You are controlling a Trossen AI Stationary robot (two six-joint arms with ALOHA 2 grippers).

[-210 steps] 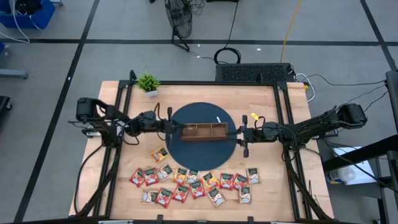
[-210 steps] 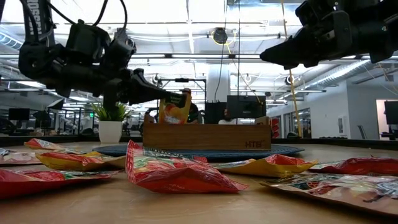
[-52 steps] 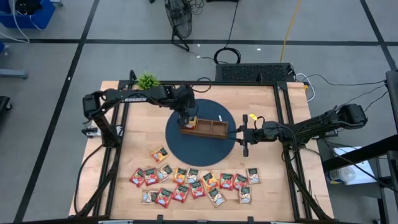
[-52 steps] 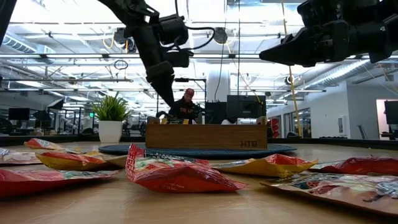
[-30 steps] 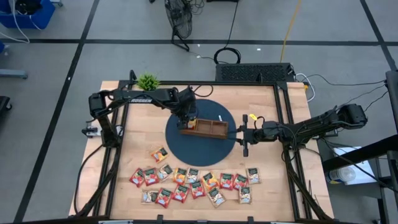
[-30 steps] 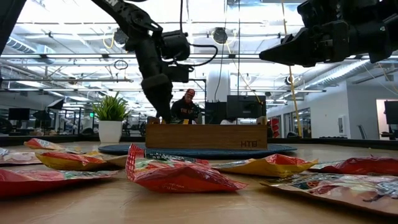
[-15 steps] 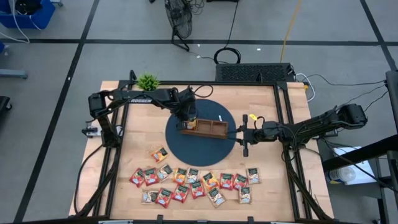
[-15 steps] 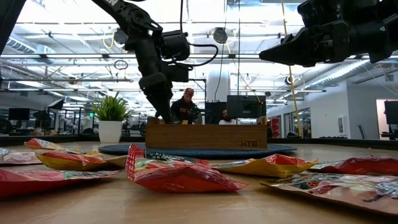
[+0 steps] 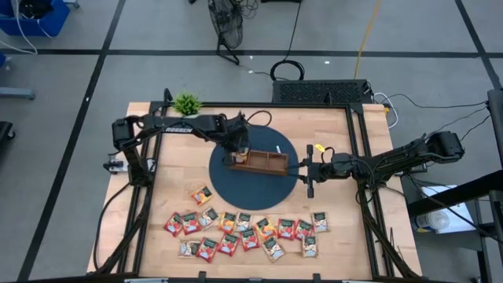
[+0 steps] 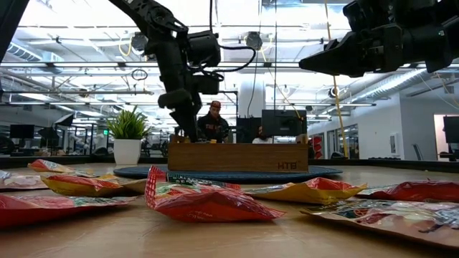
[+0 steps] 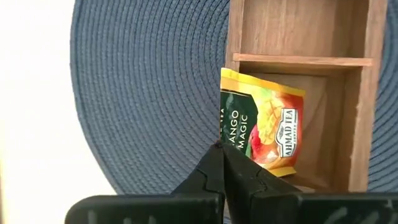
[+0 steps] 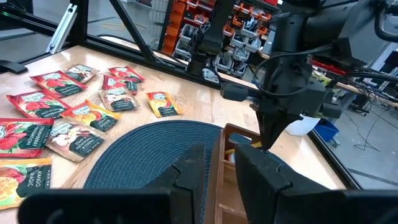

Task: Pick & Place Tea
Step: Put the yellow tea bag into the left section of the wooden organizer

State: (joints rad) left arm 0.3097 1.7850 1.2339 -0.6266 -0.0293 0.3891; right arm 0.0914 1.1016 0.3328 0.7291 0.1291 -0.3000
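The wooden tray (image 9: 258,163) sits on a round blue mat (image 9: 228,185). My left gripper (image 9: 238,152) reaches down into the tray's left end compartment (image 11: 323,124) and is shut on an orange mango tea sachet (image 11: 264,121). My right gripper (image 9: 305,167) is open and hovers above the mat's right edge, just right of the tray (image 12: 233,134). Several red, orange and green-and-white sachets (image 9: 247,232) lie flat along the table's near side, with one apart (image 9: 202,194). My left gripper (image 11: 219,149) pinches the orange sachet between its two fingers at one edge, near a corner (image 11: 229,140). The fingers (image 10: 188,123) come from above, slanting down into the compartment. The sachet stands tilted below them, its far part lying against the compartment's floor.
A small potted plant (image 9: 187,104) stands at the far left corner. The tray's middle and right compartments (image 9: 275,164) hold no sachet that I can see. Loose sachets (image 10: 204,201) crowd the near foreground of the low view. A person (image 10: 213,122) sits in the room behind the tray.
My left gripper's fingertips have come down from above the tray into its left compartment, shut on the sachet, while the gripper has turned to point steeply down. The right arm has kept still.
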